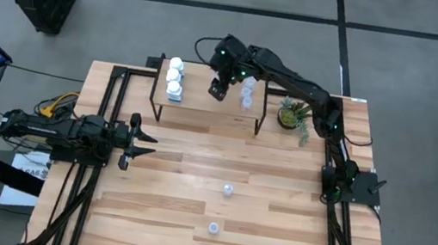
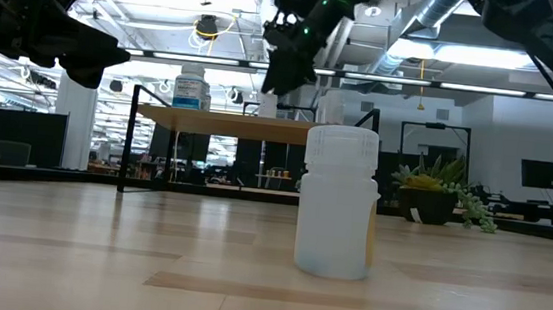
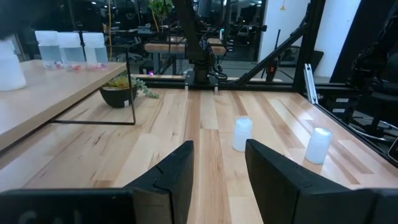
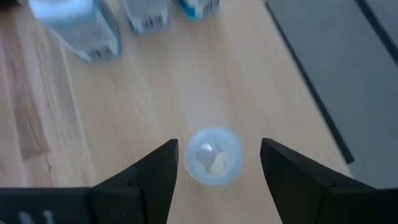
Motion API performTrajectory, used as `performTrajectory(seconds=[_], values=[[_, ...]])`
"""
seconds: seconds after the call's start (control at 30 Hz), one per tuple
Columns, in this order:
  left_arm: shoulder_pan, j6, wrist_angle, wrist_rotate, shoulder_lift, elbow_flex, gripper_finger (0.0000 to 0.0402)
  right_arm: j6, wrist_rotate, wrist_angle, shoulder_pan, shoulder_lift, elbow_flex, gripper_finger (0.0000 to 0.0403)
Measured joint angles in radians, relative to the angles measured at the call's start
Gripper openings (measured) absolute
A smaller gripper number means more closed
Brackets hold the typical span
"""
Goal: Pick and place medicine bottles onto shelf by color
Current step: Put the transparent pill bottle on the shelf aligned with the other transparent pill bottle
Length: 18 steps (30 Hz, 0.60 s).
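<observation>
The right pincer hangs open above the shelf, gripping nothing; a pale bottle stands between its fingers, three more toward 12 o'clock.

Bright white medicine bottles and translucent bluish ones are seen on a light-wood shelf with black legs, beside a green plant.

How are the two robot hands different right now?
The right hand is up over the shelf with its fingers spread around a little bottle standing there. The left hand waits low over the table, partly open, with nothing in it. Both are dark, with two fingers.
</observation>
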Motion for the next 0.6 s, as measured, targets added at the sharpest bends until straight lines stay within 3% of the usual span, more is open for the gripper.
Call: performTrajectory(seconds=[0.33,0.6], values=[[0.000,0.000,0.000,0.000,0.000,0.000,0.0132,0.058,0.004,-0.040,0.030,-0.111,0.020,0.0249],[0.000,0.001,0.000,0.000,0.000,0.000,0.0132,0.102,0.001,-0.282,0.184,-0.225,0.020,0.0249]])
